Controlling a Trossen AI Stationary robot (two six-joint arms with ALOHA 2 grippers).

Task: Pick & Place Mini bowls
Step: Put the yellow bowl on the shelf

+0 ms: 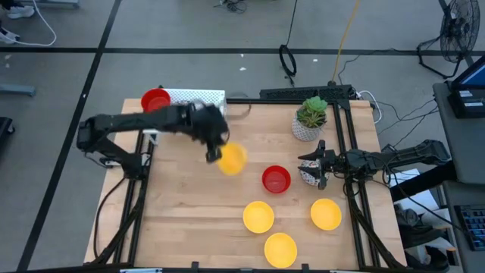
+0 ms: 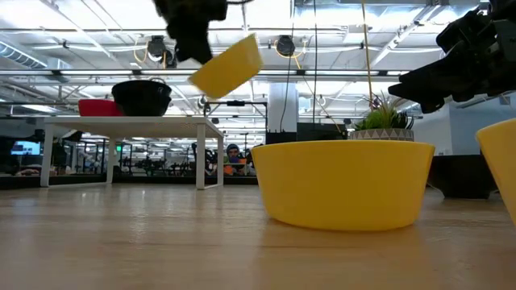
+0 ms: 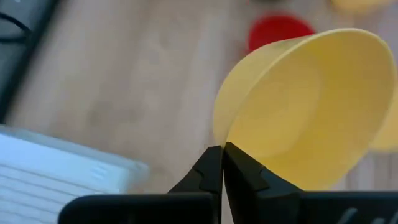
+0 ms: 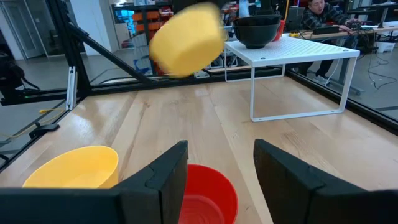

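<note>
A bowl (image 1: 232,159) hangs in the air over the middle of the table (image 1: 182,212), with the rack (image 1: 198,98) at the back left, the plant pot (image 1: 308,120) at the back right, and five more bowls (image 1: 280,249) sitting near the front right.

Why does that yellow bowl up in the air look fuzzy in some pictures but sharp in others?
High view: the carried yellow bowl is smeared, as if by motion. Right wrist view: it is blurred too, while the white rack behind is crisp. Left wrist view: the bowl, pinched in the left gripper, is sharper; the table behind is soft.
</note>
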